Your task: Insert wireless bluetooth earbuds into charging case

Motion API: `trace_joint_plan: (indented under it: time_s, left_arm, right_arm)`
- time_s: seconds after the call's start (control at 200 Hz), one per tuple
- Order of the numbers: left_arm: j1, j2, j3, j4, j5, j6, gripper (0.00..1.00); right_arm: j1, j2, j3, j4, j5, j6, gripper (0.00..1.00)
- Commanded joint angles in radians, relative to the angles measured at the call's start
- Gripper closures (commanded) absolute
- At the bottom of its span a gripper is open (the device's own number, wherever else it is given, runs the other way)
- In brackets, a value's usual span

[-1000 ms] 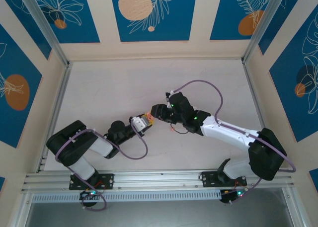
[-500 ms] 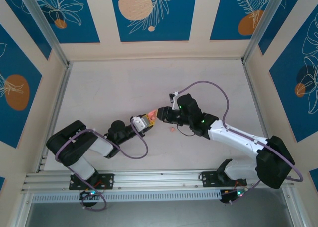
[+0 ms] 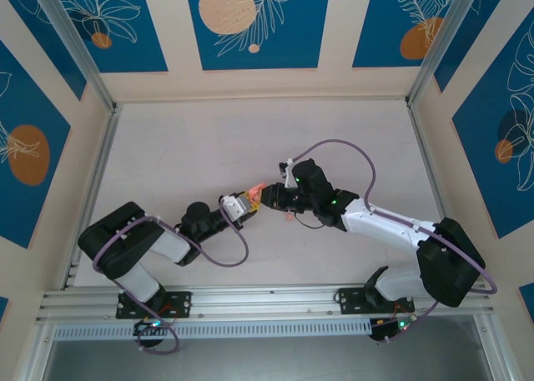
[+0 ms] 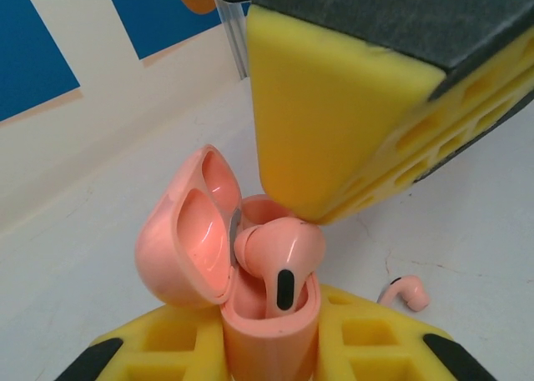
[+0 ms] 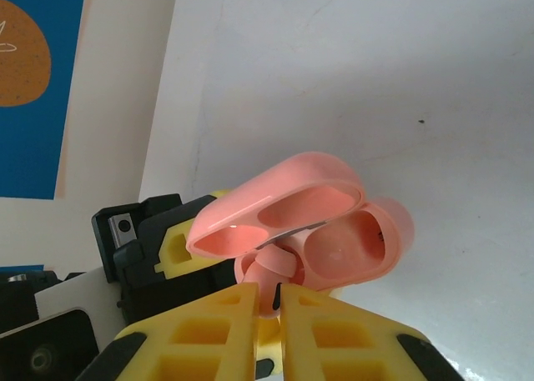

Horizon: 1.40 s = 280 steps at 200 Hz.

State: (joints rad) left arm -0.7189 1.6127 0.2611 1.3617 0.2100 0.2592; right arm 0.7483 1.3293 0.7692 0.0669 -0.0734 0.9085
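The salmon-pink charging case (image 4: 271, 335) stands upright with its lid (image 4: 188, 231) swung open, and my left gripper (image 4: 271, 352) is shut on its body. One earbud (image 4: 279, 249) sits partly in a case well, its stem down. My right gripper (image 5: 269, 302) is nearly shut against that earbud (image 5: 271, 273), just below the open lid (image 5: 284, 198). From above, the two grippers meet at mid-table: left gripper (image 3: 242, 204), case (image 3: 253, 191), right gripper (image 3: 267, 198). A second earbud (image 4: 406, 291) lies loose on the table (image 3: 289, 215) just right of the case.
The pale table (image 3: 192, 147) is walled by aluminium rails and blue-and-cream panels (image 3: 257, 22). A purple cable (image 3: 334, 143) loops above the right arm, another (image 3: 225, 260) hangs under the left wrist.
The right gripper's jaws have nearly closed against the earbud and it has edged back left against the open case. The left arm and the loose earbud have stayed put.
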Motion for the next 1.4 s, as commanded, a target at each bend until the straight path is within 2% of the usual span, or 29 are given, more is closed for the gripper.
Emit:
trace_joint_plan:
  time_s: [0.0, 0.365, 0.55, 0.87, 1.095, 1.395]
  left_arm:
    - [-0.012, -0.025, 0.013, 0.045, 0.020, -0.020, 0.78]
    - [-0.013, -0.027, 0.017, 0.045, 0.020, -0.024, 0.78]
    - [-0.013, -0.031, 0.012, 0.045, 0.019, -0.025, 0.78]
    - [-0.013, -0.033, 0.007, 0.045, 0.011, -0.024, 0.78]
    - [-0.013, -0.031, 0.007, 0.045, 0.010, -0.024, 0.78]
    - [-0.013, -0.027, 0.012, 0.045, 0.012, -0.026, 0.78]
  right_arm:
    - [-0.002, 0.011, -0.001, 0.033, -0.034, 0.005, 0.85]
    - [0.016, 0.045, 0.005, 0.050, -0.042, 0.020, 0.86]
    - [0.014, 0.040, 0.007, -0.018, -0.010, 0.017, 0.86]
    - [-0.004, -0.039, 0.004, -0.016, -0.006, -0.029, 0.76]
    - [-0.023, -0.086, -0.011, -0.016, -0.024, -0.048, 0.77]
    - [-0.026, -0.021, 0.008, 0.024, -0.084, -0.038, 0.81]
